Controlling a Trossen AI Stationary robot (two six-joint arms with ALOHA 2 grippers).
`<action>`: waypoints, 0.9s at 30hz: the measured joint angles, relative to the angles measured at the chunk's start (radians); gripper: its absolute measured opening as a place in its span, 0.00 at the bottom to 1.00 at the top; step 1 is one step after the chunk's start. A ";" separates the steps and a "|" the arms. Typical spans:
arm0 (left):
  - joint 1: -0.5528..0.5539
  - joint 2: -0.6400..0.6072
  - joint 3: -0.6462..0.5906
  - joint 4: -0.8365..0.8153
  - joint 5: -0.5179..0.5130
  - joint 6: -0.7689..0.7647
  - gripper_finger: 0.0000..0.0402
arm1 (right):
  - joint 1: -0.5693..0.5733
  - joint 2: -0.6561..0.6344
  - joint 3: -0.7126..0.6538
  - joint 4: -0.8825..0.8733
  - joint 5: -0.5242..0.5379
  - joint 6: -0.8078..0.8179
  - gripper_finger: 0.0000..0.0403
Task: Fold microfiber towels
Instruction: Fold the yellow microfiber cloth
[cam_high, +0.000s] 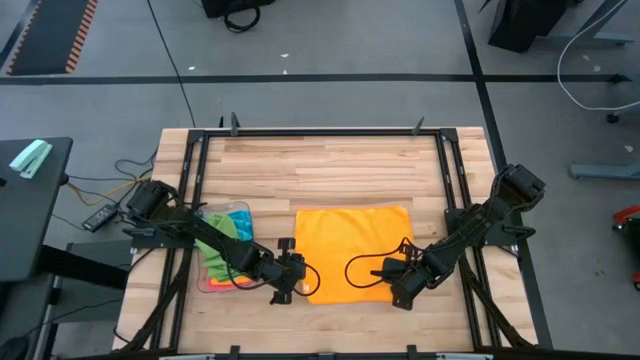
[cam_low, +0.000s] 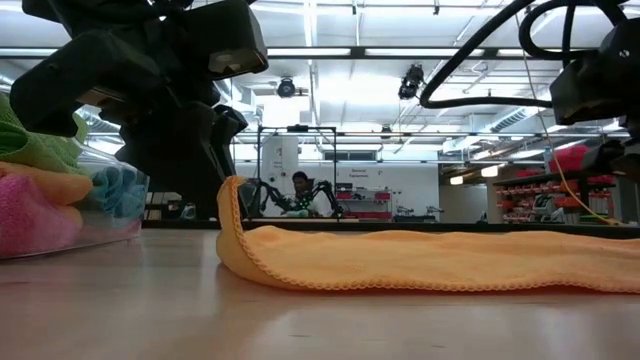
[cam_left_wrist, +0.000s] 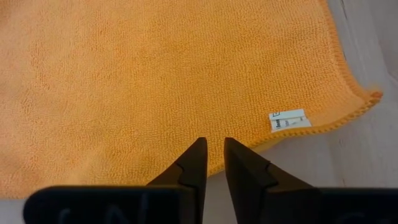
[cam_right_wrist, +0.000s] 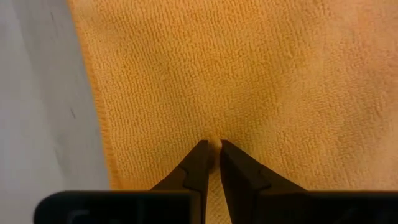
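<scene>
Table (cam_high: 330, 165) has the orange towel (cam_high: 352, 252) spread flat mid-front, one corner curled up (white tag there). A tray (cam_high: 205, 283) of spare towels (cam_high: 228, 228) sits left. Right gripper (cam_right_wrist: 211, 144) pinches a small ridge of orange towel; left gripper (cam_left_wrist: 212, 144) is nearly together at the left edge, gripping nothing.

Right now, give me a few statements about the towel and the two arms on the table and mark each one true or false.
1. The orange towel lies spread on the table. True.
2. The right gripper hangs clear of the towel. False: its jaws pinch a small tuft of it.
3. A white tag sits near the towel's edge. True.
4. The other towels are scattered over the table. False: they are piled in a clear tray by the left arm.
5. The left gripper is at the towel's edge. True.
</scene>
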 joint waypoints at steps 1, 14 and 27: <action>0.000 0.000 0.000 0.000 0.000 0.000 0.15 | 0.000 0.000 0.000 -0.001 0.000 -0.001 0.11; 0.000 -0.001 0.000 0.000 0.000 0.000 0.17 | 0.001 0.000 0.127 -0.226 -0.049 -0.002 0.11; -0.005 -0.001 0.000 0.000 0.003 -0.002 0.14 | 0.001 0.000 0.186 -0.088 0.031 -0.144 0.11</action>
